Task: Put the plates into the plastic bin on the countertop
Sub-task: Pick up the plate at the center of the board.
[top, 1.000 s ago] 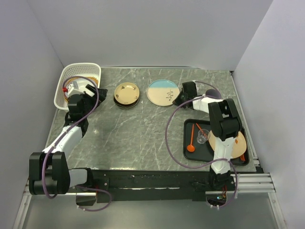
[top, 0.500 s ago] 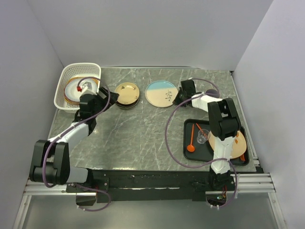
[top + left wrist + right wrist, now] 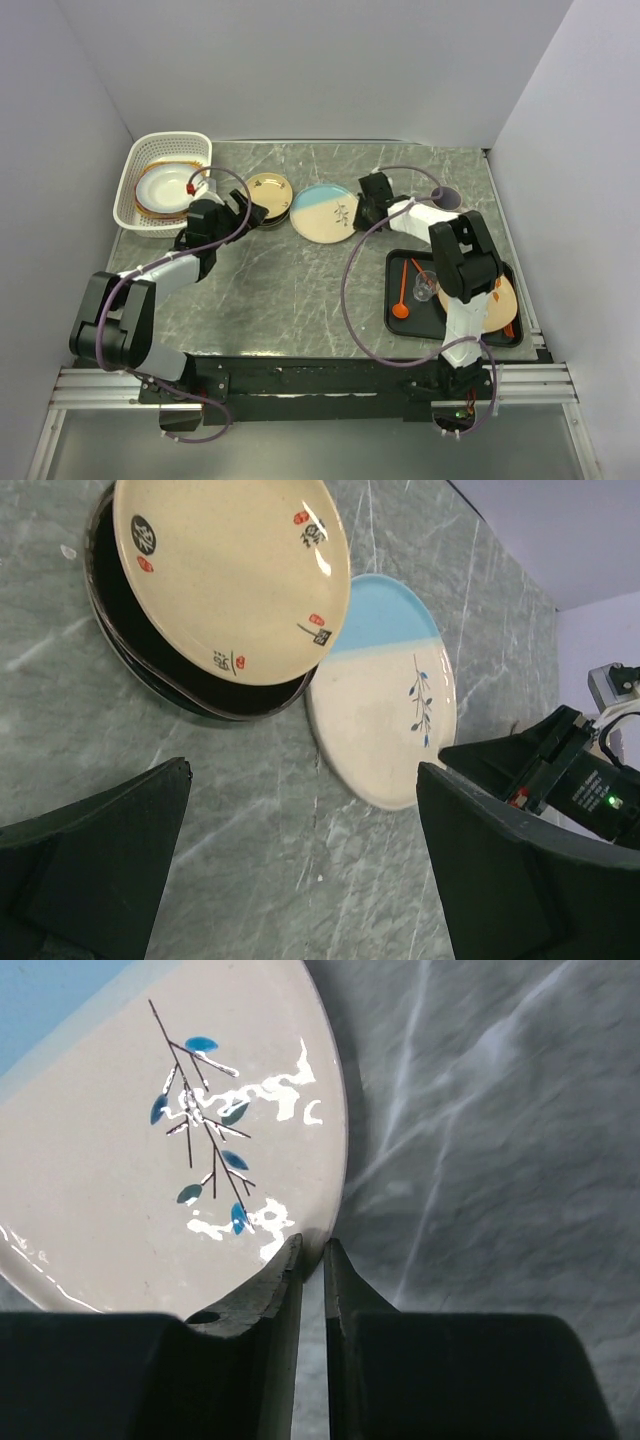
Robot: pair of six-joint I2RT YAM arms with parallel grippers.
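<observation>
A robot test cell in a lab is indicated: a marble-look surface is boxed in by plain white panels, and a left arm and right arm are bolted to an aluminium rail.

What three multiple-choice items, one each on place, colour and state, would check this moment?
1. Where does the white bin stand on the countertop?
A: front right. B: back left. C: centre.
2. What colours has the plate at the right gripper?
A: red and black. B: plain green. C: blue and cream.
3. How is the left gripper?
A: wide open, empty. B: shut tight, empty. C: shut on something.

Answers:
1. B: the top view shows the bin in the far left corner.
2. C: the right wrist view shows a blue band beside cream with a sprig.
3. A: the left wrist view shows its jaws far apart with only countertop between them.
</observation>
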